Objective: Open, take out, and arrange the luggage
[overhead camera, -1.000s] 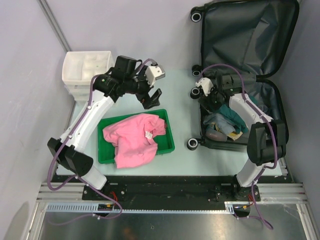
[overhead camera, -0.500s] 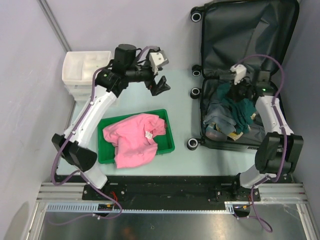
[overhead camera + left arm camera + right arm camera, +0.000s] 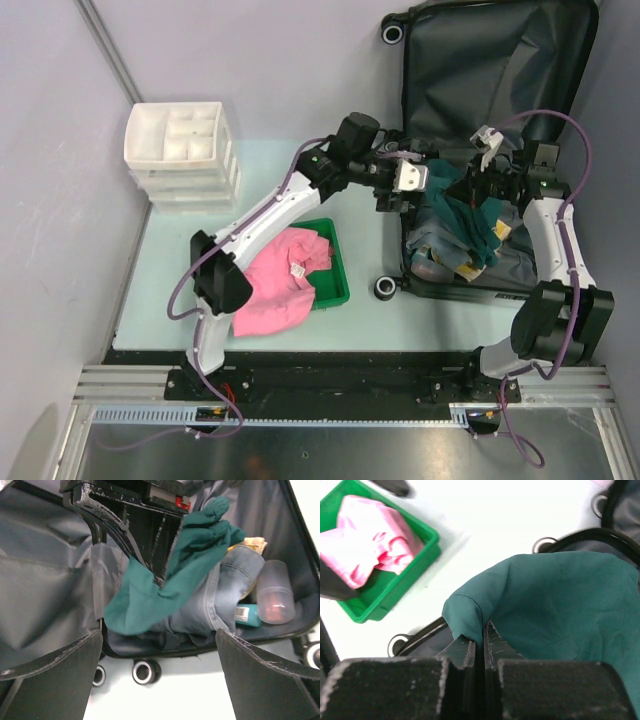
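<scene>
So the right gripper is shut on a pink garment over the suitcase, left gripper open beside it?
No: the garment in the right gripper is dark green, not pink, as the right wrist view shows. The pink one lies in the tray. The left gripper is open beside it, over the suitcase.

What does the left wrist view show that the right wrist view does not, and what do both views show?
Only the left wrist view: the jeans and a clear bottle inside the luggage. Only the right wrist view: the green tray with a pink garment in it. Both: the teal cloth pinched in the shut right gripper, and the luggage's wheels.
</scene>
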`<state>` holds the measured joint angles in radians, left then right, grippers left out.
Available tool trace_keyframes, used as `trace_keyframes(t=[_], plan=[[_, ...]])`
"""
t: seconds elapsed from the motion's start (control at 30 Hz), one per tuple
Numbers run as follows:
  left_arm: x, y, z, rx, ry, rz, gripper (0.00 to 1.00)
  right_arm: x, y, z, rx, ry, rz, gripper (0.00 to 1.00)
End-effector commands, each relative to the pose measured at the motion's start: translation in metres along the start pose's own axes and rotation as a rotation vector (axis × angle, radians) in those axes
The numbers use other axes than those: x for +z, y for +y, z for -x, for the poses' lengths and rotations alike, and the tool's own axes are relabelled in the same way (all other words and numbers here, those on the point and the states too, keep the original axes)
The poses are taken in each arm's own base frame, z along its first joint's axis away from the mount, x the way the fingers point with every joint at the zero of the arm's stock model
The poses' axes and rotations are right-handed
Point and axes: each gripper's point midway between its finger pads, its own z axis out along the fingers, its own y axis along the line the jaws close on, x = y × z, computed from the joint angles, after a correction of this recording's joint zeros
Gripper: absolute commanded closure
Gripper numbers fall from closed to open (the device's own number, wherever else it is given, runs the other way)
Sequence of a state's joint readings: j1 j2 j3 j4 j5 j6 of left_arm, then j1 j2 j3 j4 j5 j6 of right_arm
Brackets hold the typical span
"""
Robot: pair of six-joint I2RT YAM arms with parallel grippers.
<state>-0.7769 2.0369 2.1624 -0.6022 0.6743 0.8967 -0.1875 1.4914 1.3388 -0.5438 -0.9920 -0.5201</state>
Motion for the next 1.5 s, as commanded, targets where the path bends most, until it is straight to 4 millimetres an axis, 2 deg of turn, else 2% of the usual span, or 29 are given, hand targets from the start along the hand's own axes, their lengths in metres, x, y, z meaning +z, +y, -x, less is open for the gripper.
trace_keyframes(t=[0.0, 0.07, 0.23, 0.3, 0.33, 0.43, 0.47, 0.6, 0.63, 0.67, 0.7, 0.73, 0.83, 0.87, 0.93, 0.97, 1.0, 1.03, 1.07, 1.1, 1.13, 1.17, 1.27, 1.3, 1.33, 1.37, 1.4, 1.47], plan=[[0.011, 0.023, 0.030, 0.247, -0.087, 0.039, 0.00, -0.007, 0.060, 0.027, -0.092, -0.084, 0.198, 1.00], [0.021, 0.021, 0.030, 0.284, -0.093, 0.034, 0.00, -0.005, 0.070, 0.026, -0.123, -0.088, 0.233, 1.00], [0.043, 0.006, 0.016, 0.310, -0.088, -0.011, 0.01, -0.006, 0.080, 0.024, -0.139, -0.097, 0.280, 1.00], [0.049, 0.002, 0.012, 0.317, -0.077, -0.017, 0.06, -0.008, 0.083, 0.024, -0.139, -0.097, 0.286, 1.00], [0.051, 0.000, 0.006, 0.308, -0.066, -0.021, 0.18, -0.008, 0.082, 0.023, -0.139, -0.097, 0.284, 0.99], [0.054, -0.003, -0.005, 0.283, -0.041, -0.023, 0.36, -0.017, 0.078, 0.024, -0.123, -0.111, 0.274, 0.90], [0.054, -0.003, -0.006, 0.281, -0.039, -0.024, 0.39, -0.020, 0.076, 0.024, -0.119, -0.114, 0.264, 0.87], [0.054, -0.003, -0.009, 0.256, -0.043, -0.027, 0.52, -0.026, 0.079, 0.023, -0.113, -0.124, 0.273, 0.85], [0.055, -0.004, -0.010, 0.256, -0.044, -0.031, 0.61, -0.026, 0.080, 0.024, -0.105, -0.126, 0.277, 0.83], [0.056, -0.004, -0.012, 0.255, -0.039, -0.031, 0.69, -0.027, 0.081, 0.024, -0.099, -0.132, 0.283, 0.77], [0.056, -0.004, -0.013, 0.255, -0.038, -0.030, 0.81, -0.028, 0.081, 0.025, -0.091, -0.133, 0.281, 0.72], [0.056, -0.003, -0.014, 0.241, -0.037, -0.026, 1.00, -0.029, 0.081, 0.024, -0.081, -0.132, 0.282, 0.67], [0.052, 0.002, -0.012, 0.181, -0.057, -0.022, 1.00, -0.032, 0.070, 0.020, -0.057, -0.115, 0.237, 0.34], [0.051, 0.003, -0.012, 0.169, -0.059, -0.019, 1.00, -0.033, 0.062, 0.016, -0.058, -0.094, 0.197, 0.01], [0.048, 0.011, -0.010, 0.126, -0.064, 0.001, 1.00, -0.040, 0.043, 0.008, -0.041, -0.073, 0.102, 0.00], [0.047, 0.013, -0.010, 0.109, -0.066, 0.007, 1.00, -0.042, 0.033, 0.011, -0.096, -0.093, 0.059, 0.00], [0.044, 0.019, -0.009, 0.100, -0.074, 0.016, 1.00, -0.040, 0.029, -0.009, -0.081, -0.081, 0.032, 0.00], [0.043, 0.021, -0.008, 0.083, -0.077, 0.021, 1.00, -0.045, 0.028, -0.012, -0.126, -0.075, -0.040, 0.00], [0.041, 0.023, -0.007, 0.080, -0.081, 0.024, 1.00, -0.044, 0.019, -0.006, -0.224, -0.110, -0.093, 0.00], [0.039, 0.024, -0.005, 0.083, -0.085, 0.027, 1.00, -0.044, 0.017, -0.012, -0.254, -0.118, -0.120, 0.00], [0.037, 0.025, -0.004, 0.077, -0.087, 0.029, 1.00, -0.038, 0.019, -0.035, -0.251, -0.104, -0.129, 0.00], [0.036, 0.025, -0.002, 0.074, -0.092, 0.030, 1.00, -0.037, 0.021, -0.032, -0.312, -0.119, -0.136, 0.00], [0.031, 0.028, 0.000, 0.061, -0.097, 0.036, 1.00, -0.024, 0.019, -0.054, -0.340, -0.079, -0.148, 0.00], [0.030, 0.029, -0.001, 0.058, -0.097, 0.038, 1.00, -0.022, 0.015, -0.057, -0.346, -0.073, -0.161, 0.00], [0.029, 0.029, 0.000, 0.053, -0.098, 0.039, 1.00, -0.020, 0.007, -0.069, -0.338, -0.046, -0.199, 0.00], [0.028, 0.031, 0.001, 0.050, -0.102, 0.042, 1.00, -0.020, -0.003, -0.064, -0.366, -0.059, -0.240, 0.00], [0.025, 0.034, 0.003, 0.051, -0.105, 0.051, 1.00, -0.019, -0.010, -0.070, -0.359, -0.046, -0.260, 0.00], [0.022, 0.036, 0.006, 0.036, -0.114, 0.055, 1.00, -0.022, -0.030, -0.068, -0.385, -0.038, -0.338, 0.00]])
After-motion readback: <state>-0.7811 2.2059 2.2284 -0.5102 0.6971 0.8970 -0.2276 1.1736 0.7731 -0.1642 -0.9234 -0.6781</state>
